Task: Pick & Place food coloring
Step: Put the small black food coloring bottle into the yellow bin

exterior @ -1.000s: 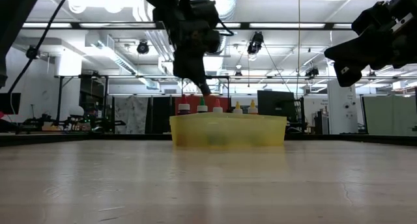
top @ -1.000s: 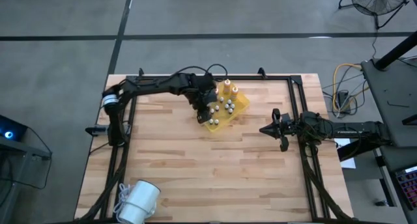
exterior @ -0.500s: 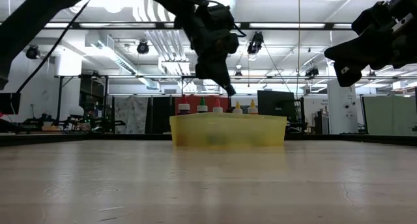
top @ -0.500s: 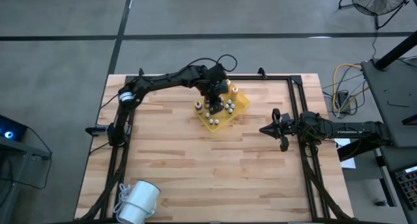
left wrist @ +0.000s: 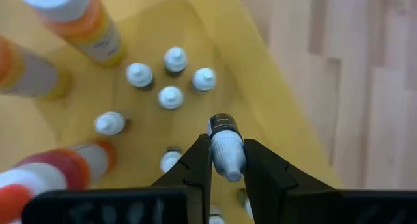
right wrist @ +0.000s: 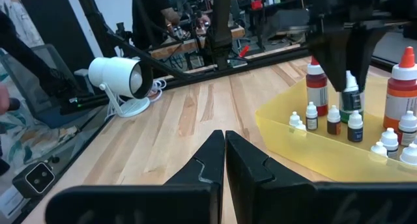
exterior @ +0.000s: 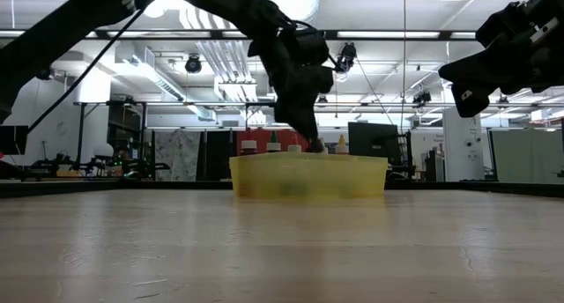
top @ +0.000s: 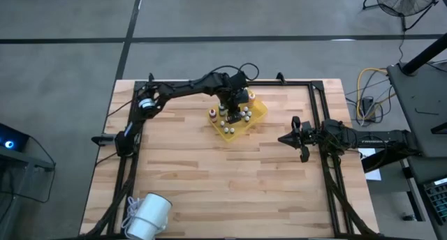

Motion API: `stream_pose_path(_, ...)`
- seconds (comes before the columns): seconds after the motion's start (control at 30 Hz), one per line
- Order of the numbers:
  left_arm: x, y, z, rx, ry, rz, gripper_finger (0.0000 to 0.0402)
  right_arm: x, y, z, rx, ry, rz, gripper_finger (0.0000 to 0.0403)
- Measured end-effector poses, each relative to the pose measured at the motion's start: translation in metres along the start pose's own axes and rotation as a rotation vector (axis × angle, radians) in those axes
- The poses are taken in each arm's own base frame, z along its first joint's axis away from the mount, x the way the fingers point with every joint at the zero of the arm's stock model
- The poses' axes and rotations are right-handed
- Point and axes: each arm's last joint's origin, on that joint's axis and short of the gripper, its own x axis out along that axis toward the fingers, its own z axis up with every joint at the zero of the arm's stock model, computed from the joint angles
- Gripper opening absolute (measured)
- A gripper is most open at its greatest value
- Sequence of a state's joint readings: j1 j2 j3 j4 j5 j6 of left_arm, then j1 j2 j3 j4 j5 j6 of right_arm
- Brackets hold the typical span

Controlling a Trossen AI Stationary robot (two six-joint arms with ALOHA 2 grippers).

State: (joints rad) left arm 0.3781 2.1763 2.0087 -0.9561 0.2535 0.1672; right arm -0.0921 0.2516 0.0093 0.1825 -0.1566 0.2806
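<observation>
A yellow tray (top: 257,114) sits on the far middle of the table. In it stand tall food coloring bottles with red and orange pointed caps (right wrist: 316,87) and several tiny white-capped bottles (left wrist: 171,97). My left gripper (left wrist: 226,149) reaches down into the tray (exterior: 308,175), shut on one tiny dark bottle with a white cap (right wrist: 350,97). My right gripper (top: 283,139) waits shut above the table's right side, its fingers (right wrist: 225,152) pointing toward the tray. My left gripper pinches the tiny bottle's white cap (left wrist: 228,160) between its two fingers from above, pointing down. The bottle stays upright, its dark body (left wrist: 220,124) below the fingertips, over the tray among the other small bottles. Whether its bottom touches the tray floor I cannot tell.
A white lamp-like object (top: 148,215) lies at the table's near left corner, with a cord beside it. Black rails (top: 318,100) run along the table's far and side edges. Bare wood (top: 230,177) spreads across the near half. A red-capped bottle (top: 211,113) stands at the tray's left corner.
My left gripper has moved from the tray's left part toward the table's right, rising above the bottle tops on the way and then coming down into the tray's middle. The arm has stretched out farther across the far edge.
</observation>
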Motion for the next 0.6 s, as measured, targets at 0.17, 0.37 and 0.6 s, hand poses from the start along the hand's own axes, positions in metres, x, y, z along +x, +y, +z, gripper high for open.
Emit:
stream_pose_path(0.17, 0.011, -0.002, -0.002, 0.031, 0.041, 0.026, 0.0046, 0.0, 0.0, 0.0, 0.0, 0.0, 0.0, 0.0009)
stream_pose_path(0.37, 0.018, -0.004, -0.005, 0.049, 0.072, 0.017, 0.0046, 0.0, 0.0, 0.0, 0.0, 0.0, 0.0, 0.0009)
stream_pose_path(0.6, 0.02, -0.01, -0.005, 0.064, 0.099, 0.096, 0.0046, 0.0, 0.0, 0.0, 0.0, 0.0, 0.0, 0.0009)
